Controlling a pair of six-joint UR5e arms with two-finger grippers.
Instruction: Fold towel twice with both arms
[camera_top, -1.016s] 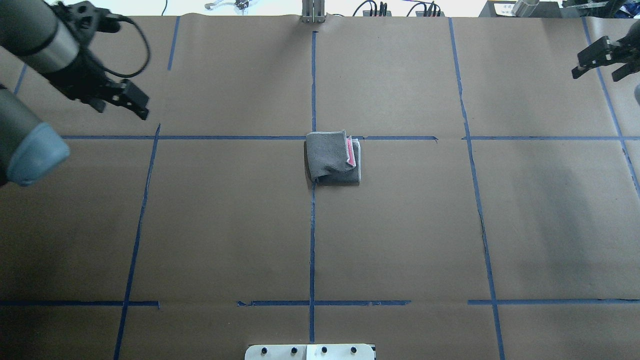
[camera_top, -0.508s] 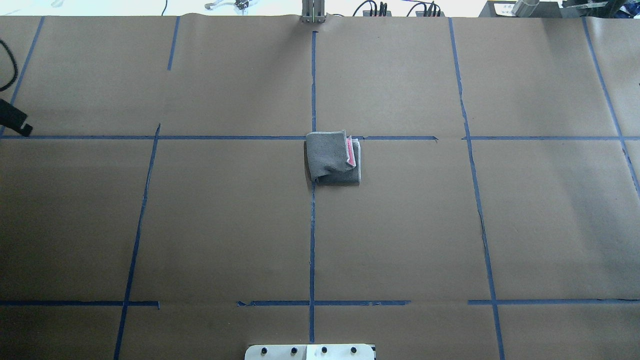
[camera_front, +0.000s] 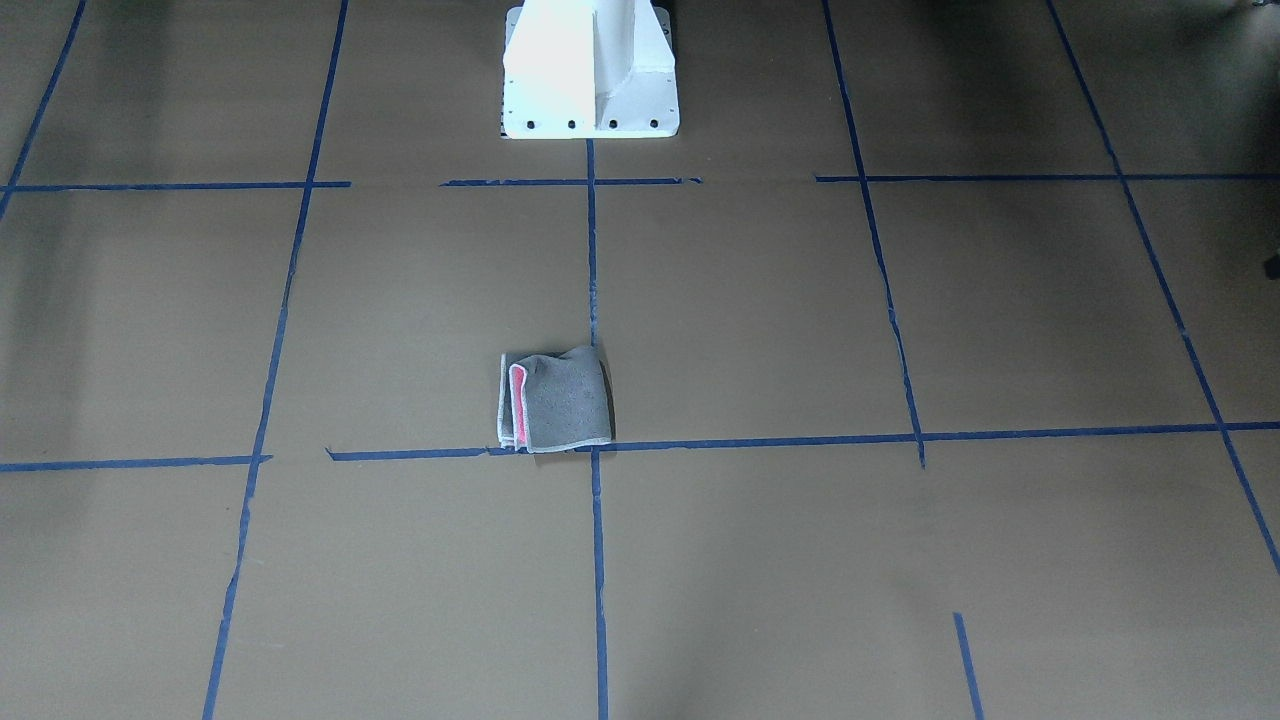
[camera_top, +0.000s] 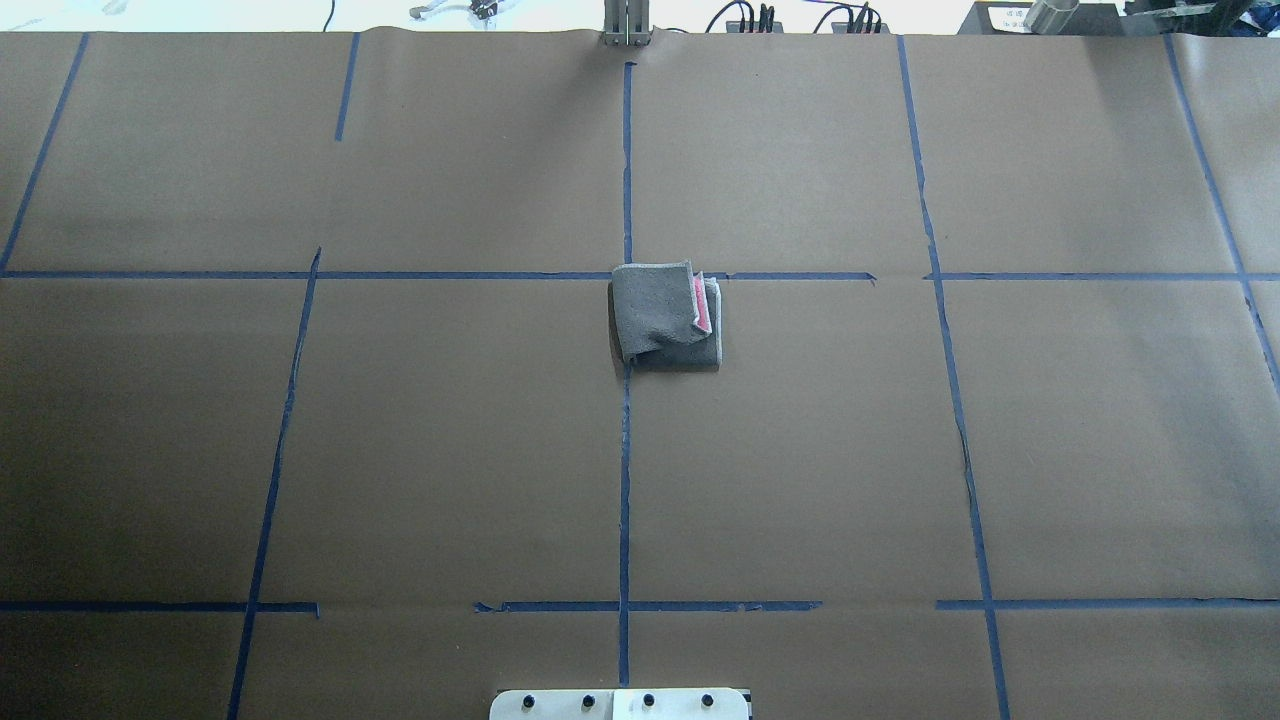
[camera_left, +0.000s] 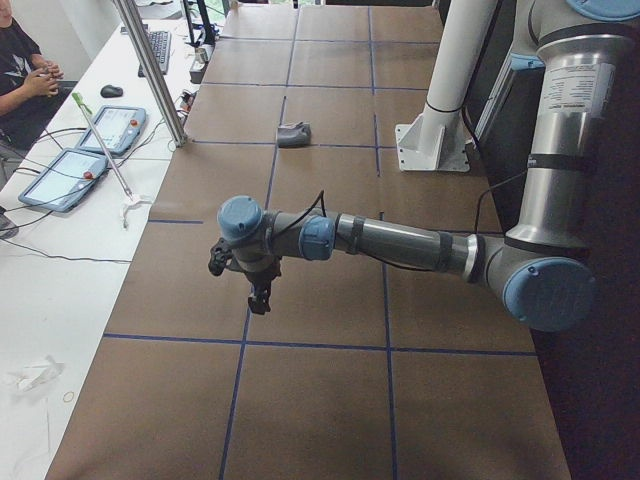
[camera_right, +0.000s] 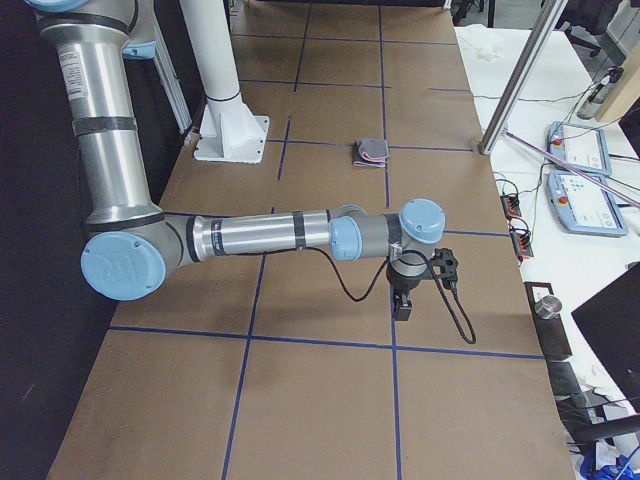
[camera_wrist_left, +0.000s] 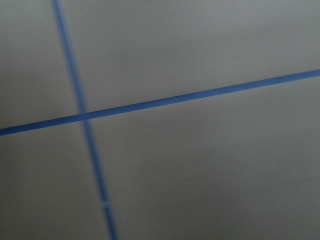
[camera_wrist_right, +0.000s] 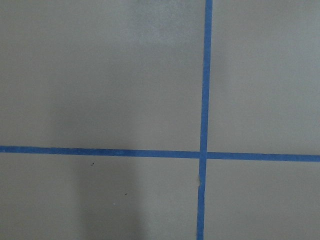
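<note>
**Hard to make out**
- The left tool (camera_left: 258, 296) shows only in the left side view, small and dark, pointing down over the desk (camera_top: 400, 450). Its fingers are spread.
- The right tool (camera_right: 404, 300) shows only in the right side view, also pointing down. Its fingers are spread too.
- The wrist views give only brown paper crossed by blue tape lines (camera_wrist_right: 204, 100). The left wrist view is blurred.
- The upright links of the left arm (camera_left: 400, 240) and right arm (camera_right: 260, 236) are cut off at the top edge of the side views.

**Task's thing**
- The towel (camera_top: 665, 318) is folded into a small packet with the grey face outward. A pink-red layer and the whitish edge show along one side.
- It lies flat at mid-desk on a tape crossing, out in front of the white pedestal (camera_front: 590, 70).
- It is well apart from both tools, each of which hangs near its own end of the desk. Nothing touches the towel.

**View against view**
- The overhead and front-facing views show the towel and the desk but neither arm. The side views show the arms, with the towel small behind them.
- The pink strip sits on the overhead view's right and on the front-facing view's left.
- The left side view also shows a seated operator (camera_left: 25, 70) and control pendants (camera_left: 62, 180) on a white bench.
</note>
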